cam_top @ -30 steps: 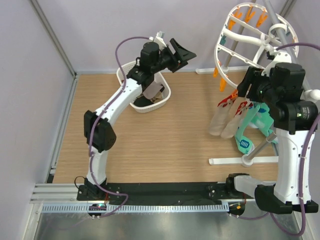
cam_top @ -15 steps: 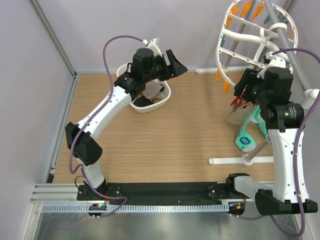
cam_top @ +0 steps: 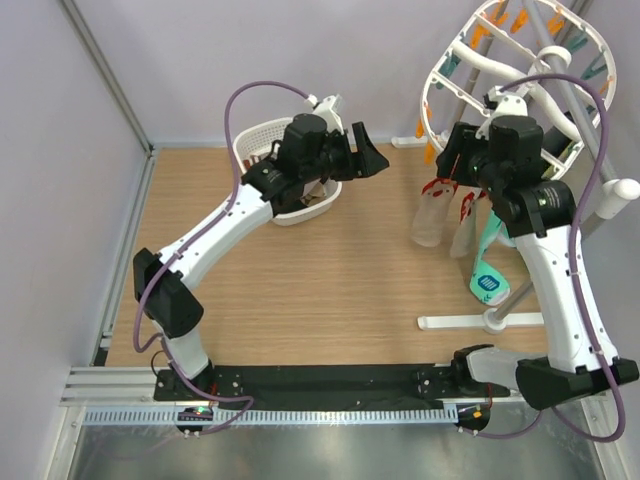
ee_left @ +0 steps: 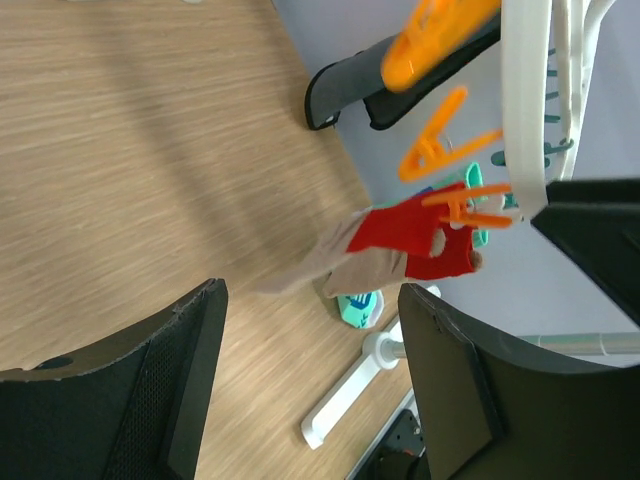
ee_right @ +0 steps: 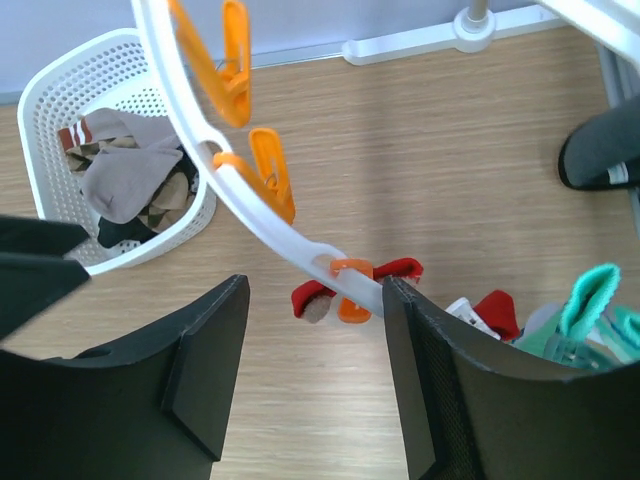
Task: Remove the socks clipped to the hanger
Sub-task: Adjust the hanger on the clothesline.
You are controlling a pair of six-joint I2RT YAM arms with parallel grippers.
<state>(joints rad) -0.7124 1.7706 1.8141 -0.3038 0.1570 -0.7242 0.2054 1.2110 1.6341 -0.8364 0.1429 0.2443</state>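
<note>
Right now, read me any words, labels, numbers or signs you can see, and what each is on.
No text can be read.
White marks on the teal sock: too small and blurred to read.
The hanger and the laundry basket show no lettering.

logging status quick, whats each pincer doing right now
Left pincer: open, holding nothing.
Right pincer: open, holding nothing.

2 red-beige socks (cam_top: 432, 222), 1 hanger (ee_left: 525, 100), 1 basket (ee_right: 45, 100), 2 arms (cam_top: 215, 235).
</note>
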